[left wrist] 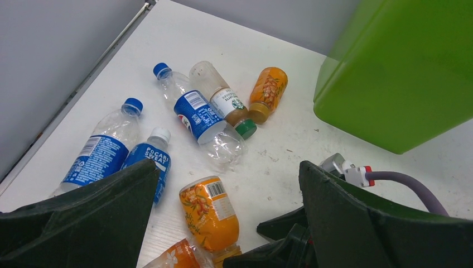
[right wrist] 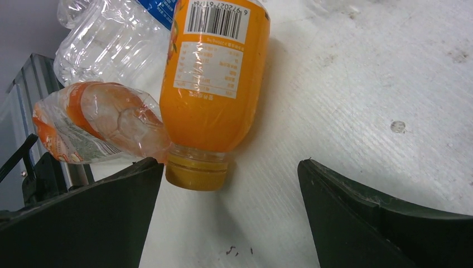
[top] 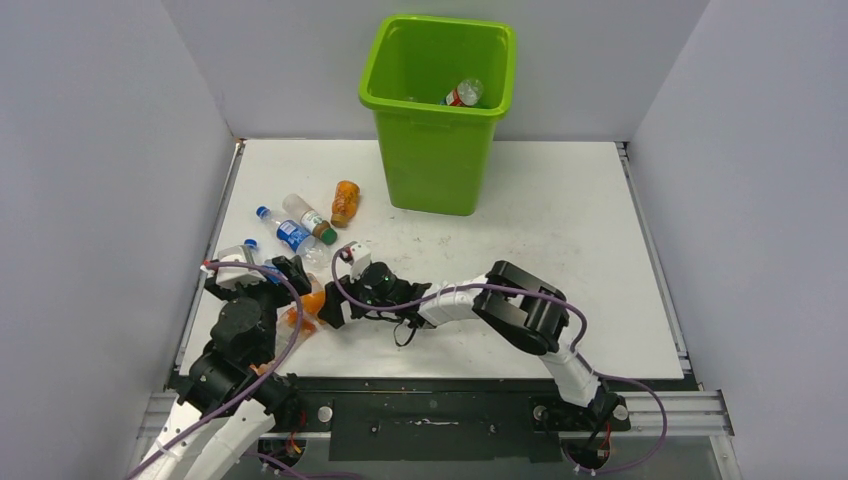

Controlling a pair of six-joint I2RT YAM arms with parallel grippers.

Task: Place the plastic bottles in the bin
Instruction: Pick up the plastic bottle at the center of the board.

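Note:
The lime-green bin (top: 440, 150) stands at the back of the table with one bottle (top: 465, 93) inside. Several plastic bottles lie at the left. An orange bottle (right wrist: 215, 84) lies cap toward my right gripper (right wrist: 231, 164), which is open, the cap just off its left fingertip. A crushed orange-labelled bottle (right wrist: 100, 125) leans against it. My left gripper (left wrist: 228, 167) hangs open above the same orange bottle (left wrist: 211, 215), holding nothing. Beyond lie a Pocari Sweat bottle (left wrist: 149, 162), two blue-labelled bottles (left wrist: 100, 153) (left wrist: 195, 114), a green-capped clear one (left wrist: 223, 97) and a small orange one (left wrist: 268, 92).
The left enclosure wall (top: 100, 200) runs close beside the bottle pile. My two grippers (top: 278, 275) (top: 330, 308) are close together at the front left, the right arm (top: 520, 305) stretched across the front of the table. The bin's side (left wrist: 401, 72) fills the left wrist view's upper right.

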